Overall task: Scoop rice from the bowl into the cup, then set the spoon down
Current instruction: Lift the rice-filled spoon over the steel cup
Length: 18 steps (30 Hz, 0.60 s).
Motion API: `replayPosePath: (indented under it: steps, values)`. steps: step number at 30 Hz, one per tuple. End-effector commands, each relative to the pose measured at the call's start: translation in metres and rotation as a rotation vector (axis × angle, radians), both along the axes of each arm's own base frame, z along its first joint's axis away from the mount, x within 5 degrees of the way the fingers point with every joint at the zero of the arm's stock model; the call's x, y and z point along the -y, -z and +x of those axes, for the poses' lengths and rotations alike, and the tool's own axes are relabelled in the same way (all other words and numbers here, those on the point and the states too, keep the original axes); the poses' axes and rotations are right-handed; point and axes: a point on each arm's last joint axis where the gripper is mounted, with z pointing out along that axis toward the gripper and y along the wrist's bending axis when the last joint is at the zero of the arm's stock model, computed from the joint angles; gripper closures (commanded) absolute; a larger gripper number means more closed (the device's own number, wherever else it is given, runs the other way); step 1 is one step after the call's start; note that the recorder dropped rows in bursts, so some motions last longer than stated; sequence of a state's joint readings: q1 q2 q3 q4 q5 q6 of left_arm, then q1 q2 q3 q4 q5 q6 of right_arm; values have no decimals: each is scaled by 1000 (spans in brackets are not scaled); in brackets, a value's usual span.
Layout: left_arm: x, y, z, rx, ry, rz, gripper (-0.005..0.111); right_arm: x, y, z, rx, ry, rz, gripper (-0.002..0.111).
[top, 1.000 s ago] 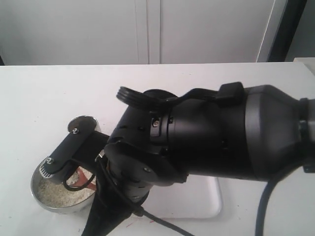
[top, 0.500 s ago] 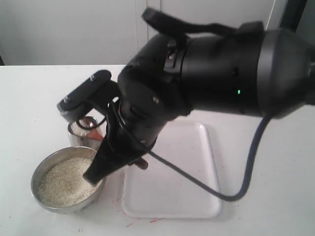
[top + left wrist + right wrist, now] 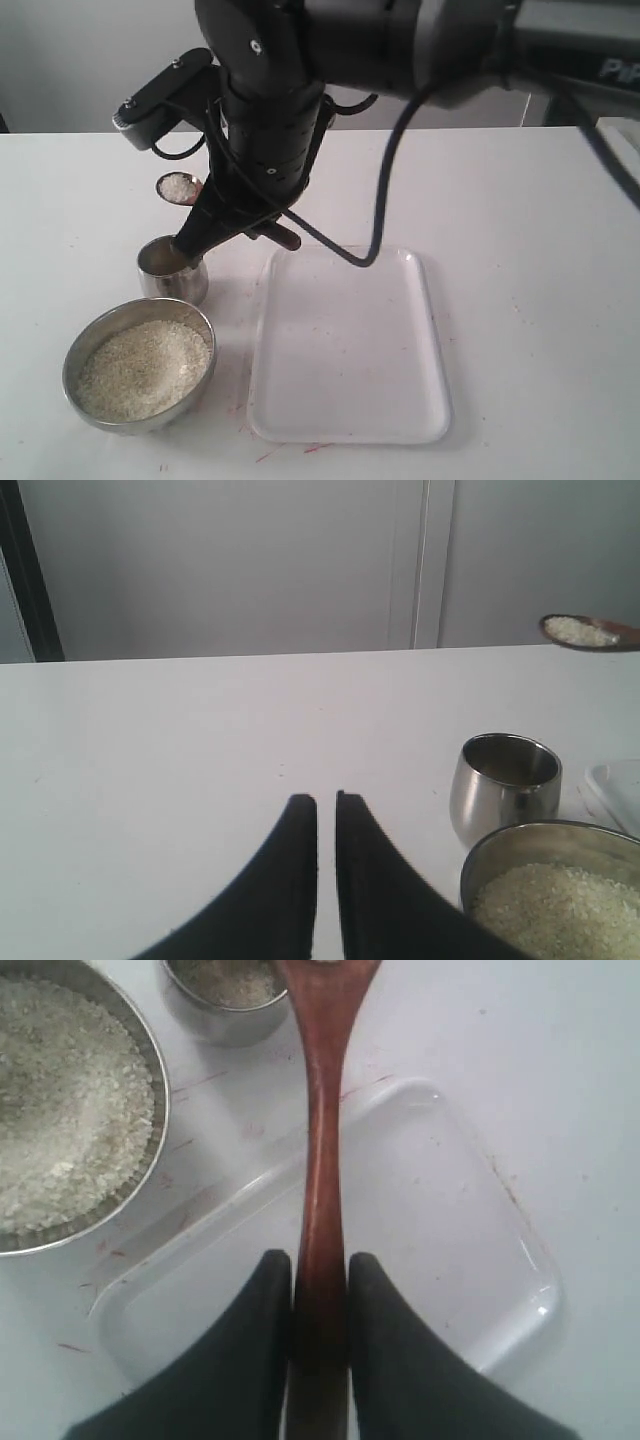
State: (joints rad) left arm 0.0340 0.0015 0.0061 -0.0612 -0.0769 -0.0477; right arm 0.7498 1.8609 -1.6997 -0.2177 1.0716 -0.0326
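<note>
A white desk (image 3: 520,230) backed by pale cabinet panels (image 3: 420,60) carries a wide steel bowl (image 3: 140,365) at the near left, filled with a level bed of rice (image 3: 145,368). Just beyond it on the far side stands the small steel cup (image 3: 172,270), upright, with a few grains on its bottom in the right wrist view. To the right of both lies a shallow clear tray (image 3: 345,345). The black right arm (image 3: 300,60) reaches across from the right, and the right hand (image 3: 320,1260) is clamped on the slim handle of the dark wooden spoon (image 3: 180,188), one finger pressed on each side. The spoon is held in the air with its handle running over the tray's left edge. Its oval head hangs above the cup, on the cup's far side, roughly level and loaded with a small mound of grains. The left hand (image 3: 322,805), visible only from its own wrist camera, sits high over the desk near the bowl. Its fingers are drawn together to a thin slit with nothing between them.
</note>
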Motion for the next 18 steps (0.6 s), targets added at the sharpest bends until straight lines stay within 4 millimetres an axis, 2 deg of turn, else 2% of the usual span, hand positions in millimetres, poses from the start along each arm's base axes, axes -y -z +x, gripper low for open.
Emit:
replayPosePath:
  steps: [1,10,18]
  values:
    - [0,-2,-1,12,-2,-7,92,-9,11,14,-28,-16,-46,108]
    - [0,-2,-1,12,-2,-7,92,-20,31,19,-64,-36,-57,108]
    - [0,-2,-1,12,-2,-7,92,-33,33,13,-17,-74,-81,108]
